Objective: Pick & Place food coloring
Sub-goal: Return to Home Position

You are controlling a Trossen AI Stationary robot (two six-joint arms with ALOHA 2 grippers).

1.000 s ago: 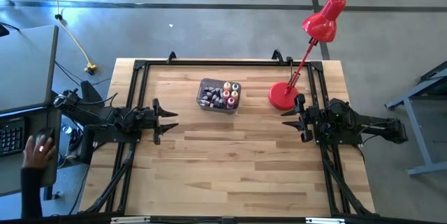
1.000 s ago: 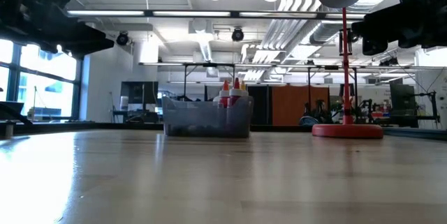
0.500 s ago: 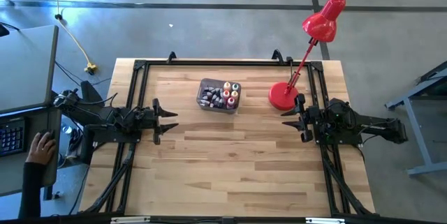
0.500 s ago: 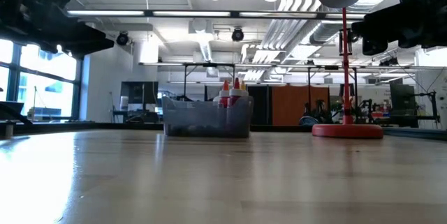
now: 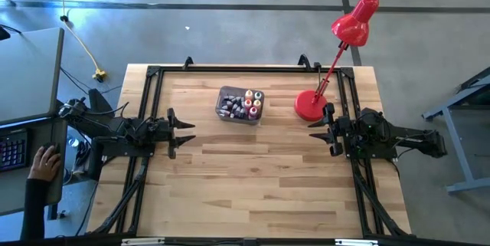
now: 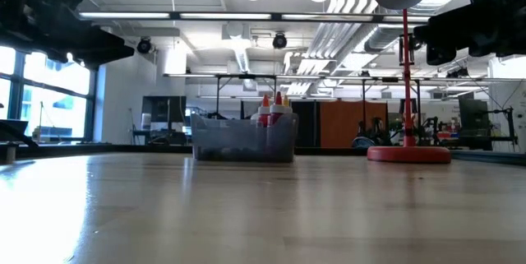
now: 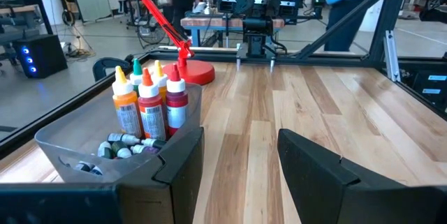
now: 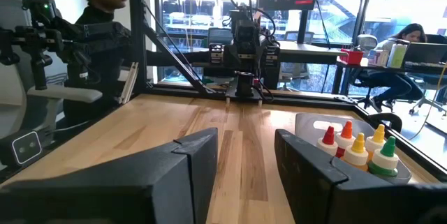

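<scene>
Since each wrist view looks out between two dark fingers with bare wood in the gap, the left gripper [image 5: 187, 132] and the right gripper [image 5: 314, 130] are both noted as spread apart, with nothing held in either. Both are seen in the high view drawn back to opposite side edges of the table [image 5: 253, 185], facing each other across it, the right one close beside the lamp base. In the low view the arms are seen only as dark shapes in the upper corners, clear of the tabletop. The food coloring [image 5: 243, 105] is found entirely inside the bin [image 5: 221, 95], which is set on the far half of the table, roughly midway between the arms. Within the bin, the tall bottles [image 7: 147, 102] are stood upright and bunched at the end nearer the lamp [image 5: 309, 106]; orange, red, yellow and green tops are made out. The small vials [image 7: 120, 144] are heaped on the bin floor at the other end, lying at mixed angles. The lamp base is placed beside the bin, toward the right arm, not touching it. A person's hand [image 5: 46, 162] is rested on a desk off the left edge of the table
</scene>
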